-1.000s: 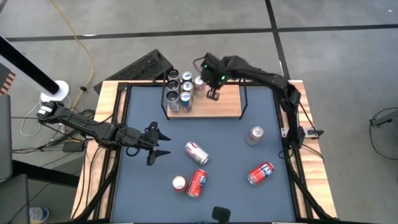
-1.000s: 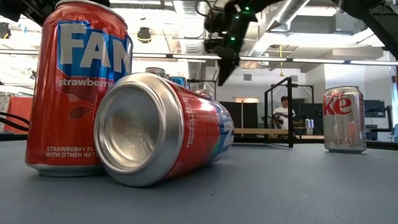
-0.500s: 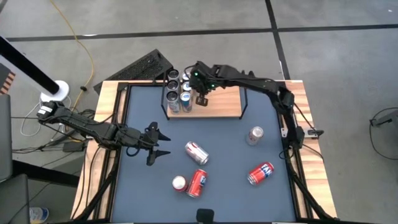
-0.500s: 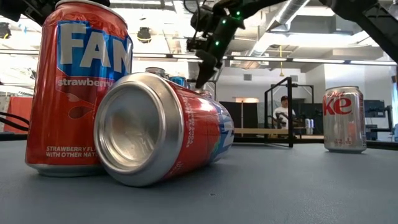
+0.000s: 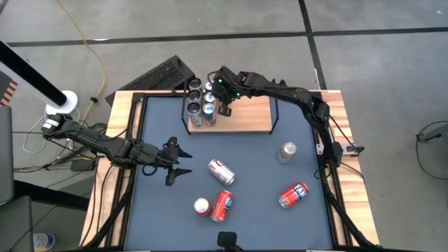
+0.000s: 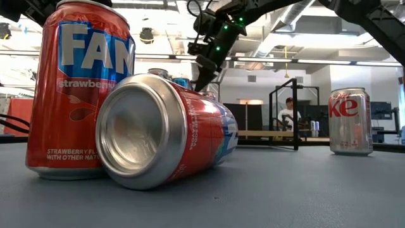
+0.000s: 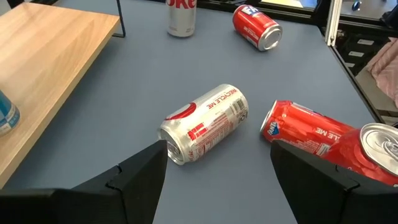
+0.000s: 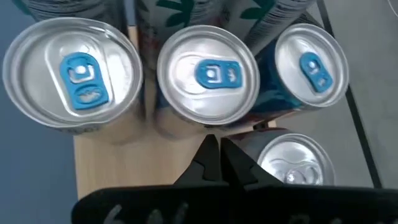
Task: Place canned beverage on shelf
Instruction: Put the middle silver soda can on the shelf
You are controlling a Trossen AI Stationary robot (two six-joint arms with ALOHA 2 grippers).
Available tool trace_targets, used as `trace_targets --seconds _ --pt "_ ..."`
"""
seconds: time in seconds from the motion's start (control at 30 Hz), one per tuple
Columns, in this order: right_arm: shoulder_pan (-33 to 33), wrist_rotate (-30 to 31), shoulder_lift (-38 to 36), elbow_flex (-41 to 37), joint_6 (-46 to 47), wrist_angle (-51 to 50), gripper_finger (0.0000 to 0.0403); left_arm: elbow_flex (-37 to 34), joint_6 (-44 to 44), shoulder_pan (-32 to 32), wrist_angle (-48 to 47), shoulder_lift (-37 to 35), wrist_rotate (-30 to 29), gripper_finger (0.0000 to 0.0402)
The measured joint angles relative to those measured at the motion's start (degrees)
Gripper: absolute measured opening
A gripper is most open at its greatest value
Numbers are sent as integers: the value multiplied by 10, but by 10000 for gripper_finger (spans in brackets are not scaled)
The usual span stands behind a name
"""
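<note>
While seven cans stand clustered at one end of the shelf [image 5: 245, 115], five more wait on the desk [image 5: 259, 224]. Task partly done by my reckoning.

Right gripper [image 5: 225, 109] hovers just beside the cluster of shelved cans [image 5: 201, 102], over the board. Its wrist view shows the fingers clenched together, tips touching, nothing between them, pointing down right next to a blue-tabbed can [image 8: 207, 74].

Left gripper [image 5: 179, 162] sits some way above the desk, well apart from the shelf, fingers spread wide and empty. Nearest to it lies a silver-and-red can on its side [image 7: 205, 123].

Left to shelve: that one, a red can lying down [image 5: 222, 206], a small upright one [image 5: 201, 206] touching or just beside it, a red Fanta can [image 5: 293, 195] on its side, an upright Diet Coke can [image 5: 286, 151]. Free board remains beyond the cluster.
</note>
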Motion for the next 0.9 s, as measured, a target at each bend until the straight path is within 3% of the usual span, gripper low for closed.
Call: trace_targets --seconds 0.9 --pt "-27 2 1 0 16 -62 0 0 0 0 -2 0 0 275"
